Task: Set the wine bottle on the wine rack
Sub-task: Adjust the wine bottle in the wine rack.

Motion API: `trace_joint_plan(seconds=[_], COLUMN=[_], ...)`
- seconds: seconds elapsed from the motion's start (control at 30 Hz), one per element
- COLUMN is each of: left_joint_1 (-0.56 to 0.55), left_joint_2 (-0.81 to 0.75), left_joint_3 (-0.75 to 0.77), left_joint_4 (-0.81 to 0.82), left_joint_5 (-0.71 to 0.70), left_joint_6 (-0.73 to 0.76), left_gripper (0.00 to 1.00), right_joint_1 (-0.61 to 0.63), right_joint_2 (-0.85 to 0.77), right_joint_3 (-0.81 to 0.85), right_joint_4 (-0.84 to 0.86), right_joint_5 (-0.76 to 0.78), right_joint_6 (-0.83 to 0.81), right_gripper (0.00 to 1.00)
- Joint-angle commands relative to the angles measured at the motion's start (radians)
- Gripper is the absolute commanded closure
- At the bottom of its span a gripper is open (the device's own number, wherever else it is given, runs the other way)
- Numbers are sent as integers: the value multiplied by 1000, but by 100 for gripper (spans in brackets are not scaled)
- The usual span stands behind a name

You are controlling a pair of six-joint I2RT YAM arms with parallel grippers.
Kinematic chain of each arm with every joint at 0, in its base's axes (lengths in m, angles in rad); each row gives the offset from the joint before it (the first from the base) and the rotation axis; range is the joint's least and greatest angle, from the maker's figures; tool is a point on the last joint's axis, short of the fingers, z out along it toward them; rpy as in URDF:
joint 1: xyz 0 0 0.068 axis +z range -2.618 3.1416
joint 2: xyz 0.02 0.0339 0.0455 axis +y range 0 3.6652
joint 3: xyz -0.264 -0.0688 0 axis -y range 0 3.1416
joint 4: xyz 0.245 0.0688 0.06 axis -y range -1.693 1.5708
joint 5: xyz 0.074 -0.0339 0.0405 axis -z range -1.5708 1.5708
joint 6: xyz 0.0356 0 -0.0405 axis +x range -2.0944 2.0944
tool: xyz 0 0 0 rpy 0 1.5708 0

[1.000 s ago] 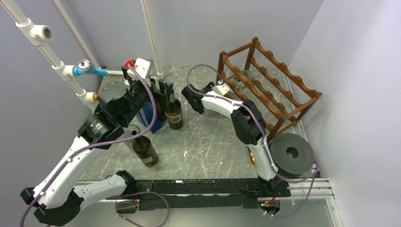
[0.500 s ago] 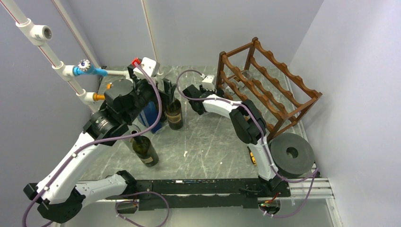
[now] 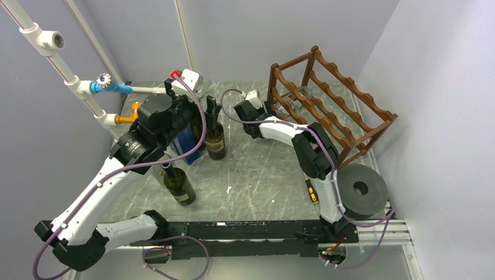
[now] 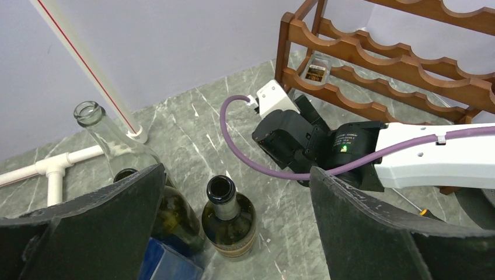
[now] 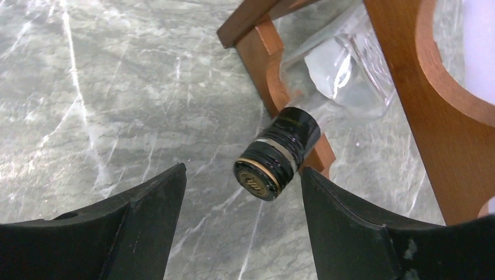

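The wine rack [image 3: 344, 108], dark reddish wood with scalloped rails, stands at the back right. A clear wine bottle [image 5: 344, 76] lies in its low front tier, its black capped neck [image 5: 277, 154] sticking out towards me. My right gripper [image 5: 242, 170] is open at the cap, both fingers apart from it, the right finger nearer. In the top view the right gripper [image 3: 267, 108] sits at the rack's left end. My left gripper [image 4: 236, 172] is wide open above an upright dark green bottle [image 4: 229, 216] and touches nothing.
Beside that bottle stand a second dark bottle [image 4: 169, 213], an empty clear bottle [image 4: 108, 137] and a blue box [image 3: 185, 143]. Another dark bottle [image 3: 178, 184] stands nearer the left arm. A black roll [image 3: 360, 189] and a screwdriver [image 3: 311, 192] lie at the front right. White pipes [image 3: 76, 84] run along the left wall.
The right jaws have spread wider around the capped neck and the wrist has turned. The left gripper has moved slightly right, still over the upright dark bottle.
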Motion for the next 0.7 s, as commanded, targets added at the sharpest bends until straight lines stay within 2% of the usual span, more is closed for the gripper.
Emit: trace_joint_plan(seconds=[0.0, 0.17, 0.43, 0.57, 0.67], left_joint_1=[18, 36, 56, 71, 81], left_joint_2=[7, 19, 34, 43, 48], left_joint_3=[31, 35, 40, 43, 46], left_joint_4=[18, 15, 10, 9, 5], left_joint_5=[45, 78, 105, 134, 146], left_joint_6=[-35, -53, -70, -85, -96], left_gripper=[1, 1, 1, 1, 1], right_joint_1=[-1, -7, -27, -27, -27], right_joint_2=[-33, -31, -45, -34, -25], right_joint_3=[12, 32, 50, 69, 79], right_joint_4=[40, 45, -11, -21, -33], right_joint_5=[-58, -48, -108, -120, -114], right_joint_6=[-182, -246, -180, -197, -195], right_gripper=[27, 29, 30, 37, 46])
